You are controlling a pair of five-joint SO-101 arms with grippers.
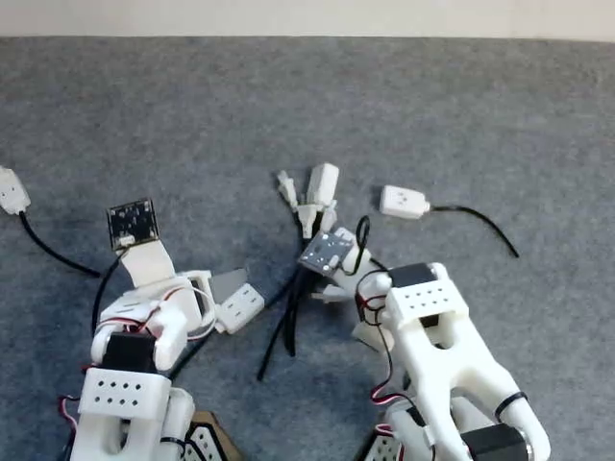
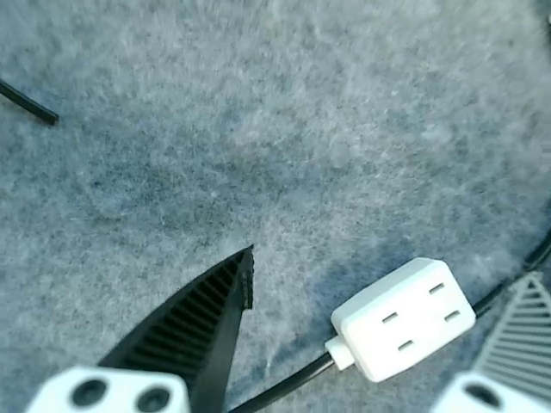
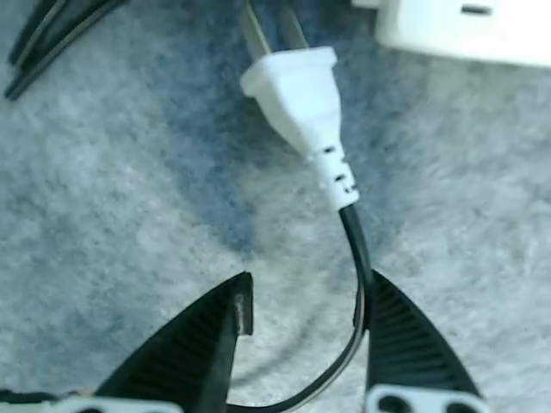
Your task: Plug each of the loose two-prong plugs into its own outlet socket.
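A white outlet socket point(image 2: 405, 318) on a black cord lies on the grey carpet between the fingers of my left gripper point(image 2: 392, 265), which is open and not touching it. From above, this socket point(image 1: 240, 305) sits beside the left gripper point(image 1: 227, 291). My right gripper point(image 3: 308, 284) is open just behind a white two-prong plug point(image 3: 297, 86), whose black cord runs along one finger point(image 3: 400, 344). The prongs point away, with a white socket block point(image 3: 465, 26) off to their right. In the high view the plug point(image 1: 307, 219) lies in front of the right arm's wrist point(image 1: 327, 253).
Another white socket point(image 1: 404, 202) with a black cord lies at centre right, and one more point(image 1: 10, 190) at the far left edge. A second small plug point(image 1: 287, 185) and a white socket block point(image 1: 323, 182) sit mid-table, with black cords point(image 1: 283, 322) between the arms.
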